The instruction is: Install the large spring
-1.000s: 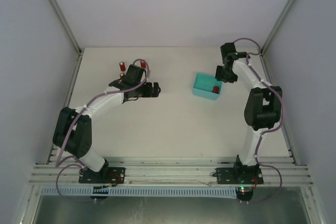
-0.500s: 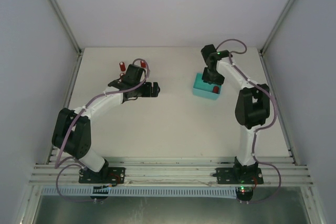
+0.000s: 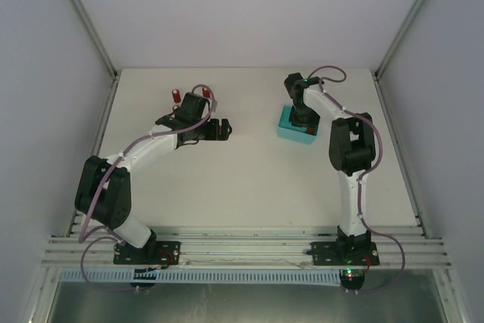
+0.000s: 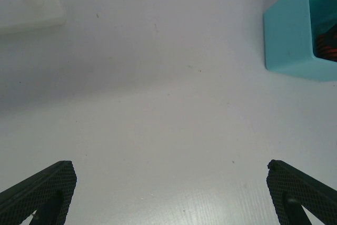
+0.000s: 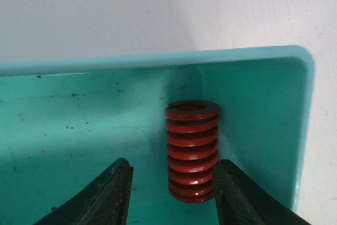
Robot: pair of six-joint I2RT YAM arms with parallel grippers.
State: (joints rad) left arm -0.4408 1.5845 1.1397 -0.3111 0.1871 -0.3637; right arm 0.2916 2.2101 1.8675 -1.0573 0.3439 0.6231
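Right wrist view: the right claw point(image 5: 174, 168) hangs released inside the teal bin point(image 5: 253, 56), its spread fingers flanking the red large spring point(image 5: 191, 151) near a bin corner. The left claw point(image 4: 168, 183) is released above the bench point(image 4: 158, 104).

The large spring point(image 5: 191, 151), a red coil, sits in a corner of the teal bin point(image 5: 79, 125), right of the table's point(image 3: 249, 187) middle and toward its far edge.

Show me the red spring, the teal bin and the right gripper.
red spring point(image 5: 191, 151): right wrist view, middle coils.
teal bin point(image 5: 131, 60): right wrist view, far rim.
right gripper point(image 5: 173, 164): right wrist view, midway between its fingertips.
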